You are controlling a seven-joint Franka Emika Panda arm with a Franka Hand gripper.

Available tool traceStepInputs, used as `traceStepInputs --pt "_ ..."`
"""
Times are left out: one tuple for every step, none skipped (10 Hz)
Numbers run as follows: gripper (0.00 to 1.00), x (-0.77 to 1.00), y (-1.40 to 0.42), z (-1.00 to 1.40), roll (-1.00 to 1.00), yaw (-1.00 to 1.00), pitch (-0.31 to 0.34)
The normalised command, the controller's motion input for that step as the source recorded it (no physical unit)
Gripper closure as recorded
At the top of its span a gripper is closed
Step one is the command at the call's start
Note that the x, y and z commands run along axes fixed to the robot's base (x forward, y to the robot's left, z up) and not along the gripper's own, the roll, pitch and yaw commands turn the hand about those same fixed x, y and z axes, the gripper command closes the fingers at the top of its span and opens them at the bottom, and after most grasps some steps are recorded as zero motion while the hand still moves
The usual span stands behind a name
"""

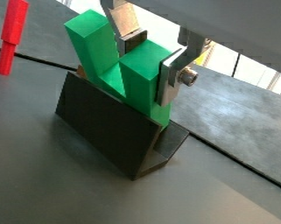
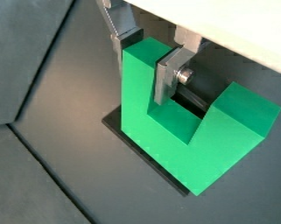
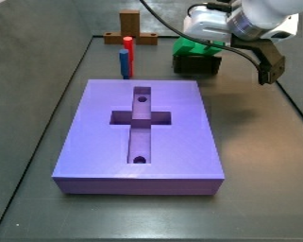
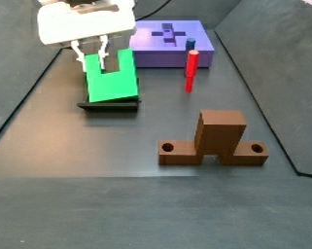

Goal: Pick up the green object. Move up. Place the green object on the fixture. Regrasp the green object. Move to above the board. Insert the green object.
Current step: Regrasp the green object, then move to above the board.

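Observation:
The green object point(image 1: 113, 61) stands upright in the dark fixture point(image 1: 101, 122), with its two prongs pointing up. My gripper point(image 1: 152, 52) straddles one prong, with a silver finger plate pressed on each side of it, shut on the green object. Both wrist views show this; in a wrist view the green object point(image 2: 154, 114) rests on the fixture's dark base point(image 2: 116, 122) with my gripper point(image 2: 149, 54) on the prong. In a side view my gripper point(image 4: 93, 53) is over the green object point(image 4: 113, 83) and fixture point(image 4: 109, 104). The purple board point(image 3: 141, 132) lies apart from it.
A red peg and a blue peg point(image 3: 126, 55) stand near the board, to one side of the fixture point(image 3: 198, 64); the red one also shows in a wrist view point(image 1: 10, 39). A brown cross-shaped stand point(image 4: 221, 136) sits on the dark floor, away from the board point(image 4: 171, 44).

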Motion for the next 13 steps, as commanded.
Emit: traceStepInputs --pt "1.00 0.00 0.00 0.00 0.00 0.00 0.000" --pt "1.00 0.00 0.00 0.00 0.00 0.00 0.000" --pt "1.00 0.00 0.00 0.00 0.00 0.00 0.000" --pt "1.00 0.00 0.00 0.00 0.00 0.00 0.000" --pt "1.00 0.00 0.00 0.00 0.00 0.00 0.000" --pt "1.00 0.00 0.00 0.00 0.00 0.00 0.000" --pt "1.00 0.00 0.00 1.40 0.00 0.00 0.000" --pt "1.00 0.02 0.00 1.40 0.03 -0.01 -0.057" --pt "1.00 0.00 0.01 1.40 -0.01 -0.02 -0.062" --pt "1.00 0.00 0.01 1.40 0.02 -0.03 -0.032" --pt "1.00 0.01 0.00 1.40 0.02 -0.04 0.001" --pt "1.00 0.03 0.00 1.40 -0.01 -0.04 0.037" --pt "1.00 0.04 0.00 1.40 -0.01 -0.04 0.055"
